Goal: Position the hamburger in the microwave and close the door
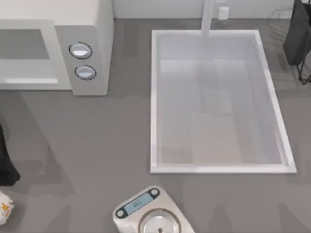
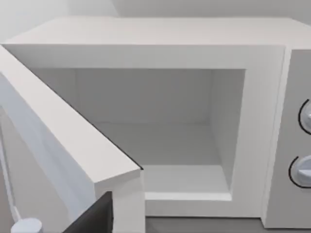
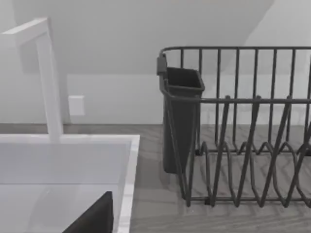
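Left wrist view: microwave door open, cavity bare. Top view: burger on counter, left edge. My hands' state: right empty, left cannot tell.

The grey table holds everything. The big white microwave sits at about ten o'clock. A white sink takes up the middle and the three o'clock side. The steel scale rests at six o'clock. The little hamburger lies at eight o'clock. A dark dish rack stands at two o'clock.
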Robot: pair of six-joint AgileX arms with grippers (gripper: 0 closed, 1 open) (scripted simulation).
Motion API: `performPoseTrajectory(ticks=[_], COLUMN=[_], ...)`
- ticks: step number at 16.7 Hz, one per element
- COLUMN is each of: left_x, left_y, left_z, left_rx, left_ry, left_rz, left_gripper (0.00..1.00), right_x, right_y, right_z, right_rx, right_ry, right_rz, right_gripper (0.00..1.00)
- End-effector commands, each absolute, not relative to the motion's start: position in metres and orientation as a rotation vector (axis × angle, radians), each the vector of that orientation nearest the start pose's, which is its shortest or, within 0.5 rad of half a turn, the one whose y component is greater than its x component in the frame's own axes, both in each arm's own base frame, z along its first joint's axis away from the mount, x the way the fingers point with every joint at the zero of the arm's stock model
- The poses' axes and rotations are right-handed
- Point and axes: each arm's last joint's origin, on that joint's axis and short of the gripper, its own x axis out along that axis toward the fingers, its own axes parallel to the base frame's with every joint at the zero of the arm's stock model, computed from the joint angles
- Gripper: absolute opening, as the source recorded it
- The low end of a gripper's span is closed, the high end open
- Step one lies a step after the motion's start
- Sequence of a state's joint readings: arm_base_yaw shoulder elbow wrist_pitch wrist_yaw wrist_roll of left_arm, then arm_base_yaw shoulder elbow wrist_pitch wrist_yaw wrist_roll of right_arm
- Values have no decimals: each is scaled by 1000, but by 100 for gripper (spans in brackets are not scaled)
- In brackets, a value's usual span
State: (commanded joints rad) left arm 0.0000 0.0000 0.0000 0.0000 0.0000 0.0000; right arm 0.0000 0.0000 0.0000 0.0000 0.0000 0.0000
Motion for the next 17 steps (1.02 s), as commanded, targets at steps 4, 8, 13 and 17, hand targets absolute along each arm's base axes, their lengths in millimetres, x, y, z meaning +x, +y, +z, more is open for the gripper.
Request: performPoseTrajectory(ticks=[4,8,13,17], left_x=[106,113,141,172], left_y=[-1,1,6,12], left_z=[164,178,187,183], left_rx=[18,84,169,216], left_ry=[36,260,756,1164], left_rz=[2,7,-27,-105], left_gripper=[100,100,100,100], right_x=[106,106,106,106], right_y=[-1,-1,-1,-1], right_z=[160,160,160,160], right_rx=[0,0,0,0], right_ry=[0,0,0,0], right_rz=[0,0,0,0], right_gripper=[100,100,100,100])
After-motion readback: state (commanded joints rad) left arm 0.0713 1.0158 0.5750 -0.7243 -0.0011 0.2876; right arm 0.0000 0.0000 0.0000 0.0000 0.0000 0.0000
